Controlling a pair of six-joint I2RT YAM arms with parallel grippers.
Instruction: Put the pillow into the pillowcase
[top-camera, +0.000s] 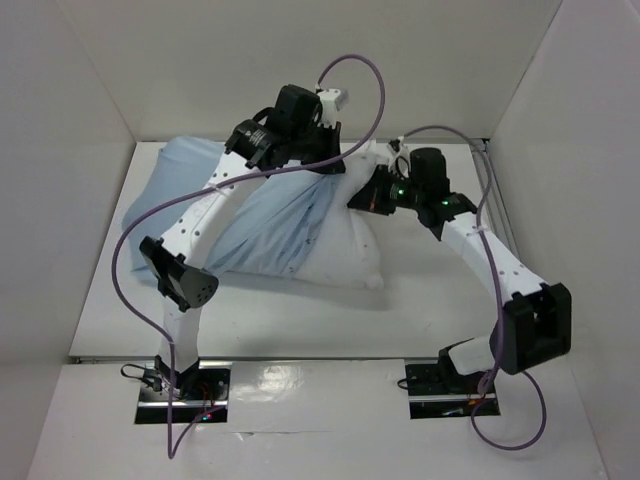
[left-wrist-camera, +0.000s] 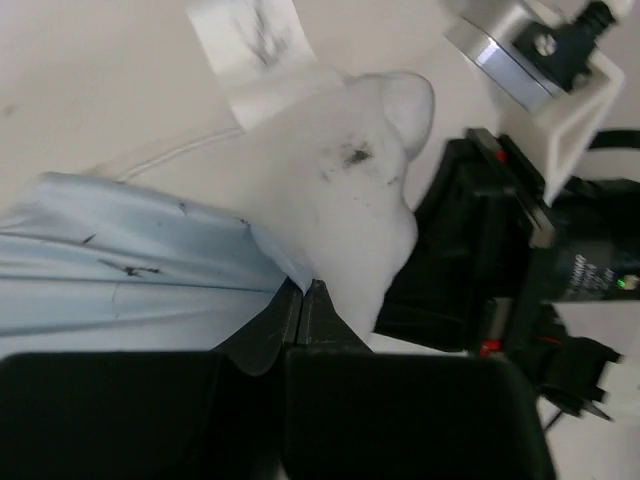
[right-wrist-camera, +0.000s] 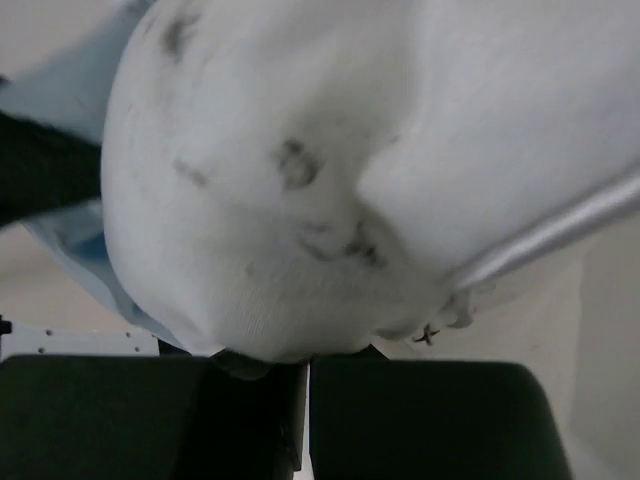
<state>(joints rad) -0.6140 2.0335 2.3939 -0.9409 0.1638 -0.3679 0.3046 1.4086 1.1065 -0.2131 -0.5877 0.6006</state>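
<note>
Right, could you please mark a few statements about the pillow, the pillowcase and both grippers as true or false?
1. The pillowcase covers the left part of the pillow, whose right end shows bare. True.
2. The left gripper hangs open, clear of the cloth. False: it is shut on the pillowcase's edge.
3. The right gripper is shut on the pillow. True.
4. The pillow is wholly hidden inside the pillowcase. False: much of its white fabric shows at the right end.
</note>
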